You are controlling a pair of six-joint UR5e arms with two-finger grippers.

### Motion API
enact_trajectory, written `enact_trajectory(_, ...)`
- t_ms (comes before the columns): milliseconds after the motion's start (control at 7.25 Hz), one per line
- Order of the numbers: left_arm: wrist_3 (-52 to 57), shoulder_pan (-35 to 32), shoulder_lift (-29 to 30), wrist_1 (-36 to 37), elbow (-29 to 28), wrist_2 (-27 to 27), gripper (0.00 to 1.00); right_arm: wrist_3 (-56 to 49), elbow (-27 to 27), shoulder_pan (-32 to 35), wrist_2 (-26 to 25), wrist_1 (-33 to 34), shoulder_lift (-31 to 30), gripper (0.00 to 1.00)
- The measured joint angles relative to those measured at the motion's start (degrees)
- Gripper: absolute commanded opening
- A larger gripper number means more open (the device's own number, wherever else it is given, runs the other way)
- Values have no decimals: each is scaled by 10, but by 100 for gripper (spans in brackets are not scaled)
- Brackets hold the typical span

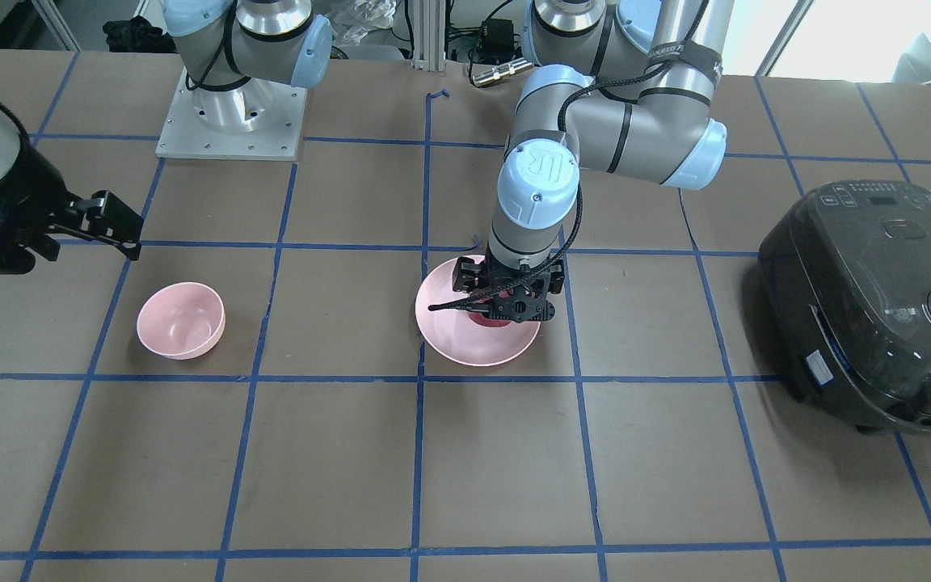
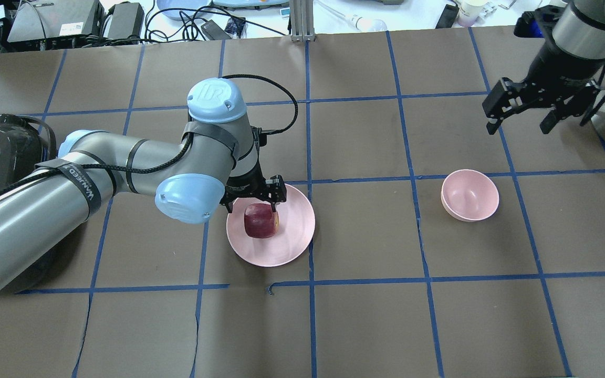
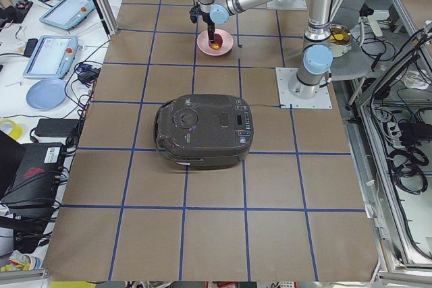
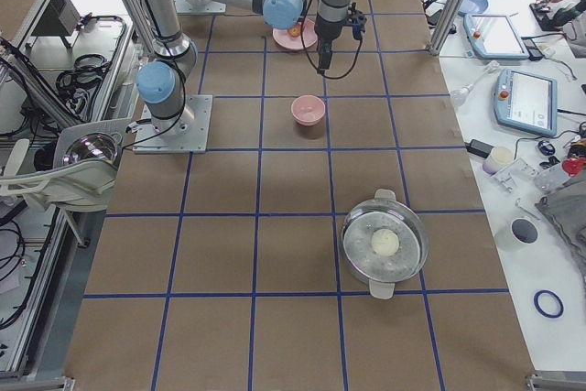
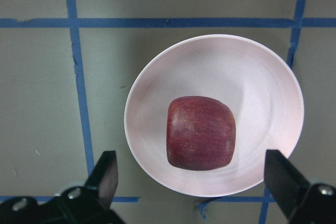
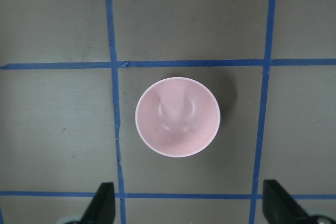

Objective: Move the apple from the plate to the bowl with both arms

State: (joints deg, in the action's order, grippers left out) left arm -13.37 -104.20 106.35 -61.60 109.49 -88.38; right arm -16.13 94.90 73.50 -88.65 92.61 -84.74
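Observation:
The dark red apple [image 2: 260, 220] lies in the middle of the pale pink plate [image 2: 294, 239], also seen in the left wrist view [image 5: 200, 132]. My left gripper [image 2: 256, 203] hangs just over the apple, open, its fingers [image 5: 107, 174] wide apart and not touching it. In the front view it [image 1: 506, 303] hides most of the apple. The small pink bowl [image 2: 469, 195] stands empty to the plate's right. My right gripper [image 2: 518, 128] is open and empty, above and beyond the bowl. The right wrist view looks straight down on the bowl [image 6: 177, 117].
A black rice cooker [image 1: 878, 307] sits at the table's end on my left side. A metal pot holding a white ball [image 4: 385, 244] stands at the end on my right. Blue tape lines grid the brown table.

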Motion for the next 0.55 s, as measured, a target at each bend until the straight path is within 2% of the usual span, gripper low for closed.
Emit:
enact_trajectory(276,1,-8,19,19,9,1,100,-28,57,-35,1,70,29,100)
enact_trajectory(414,3,-10,25,27,11,1,74,-30,89,-39,1,105,42,100)
enact_trajectory(552,5,-10,28,37,11,1,37,-31,114,-41,0,143,60,100)
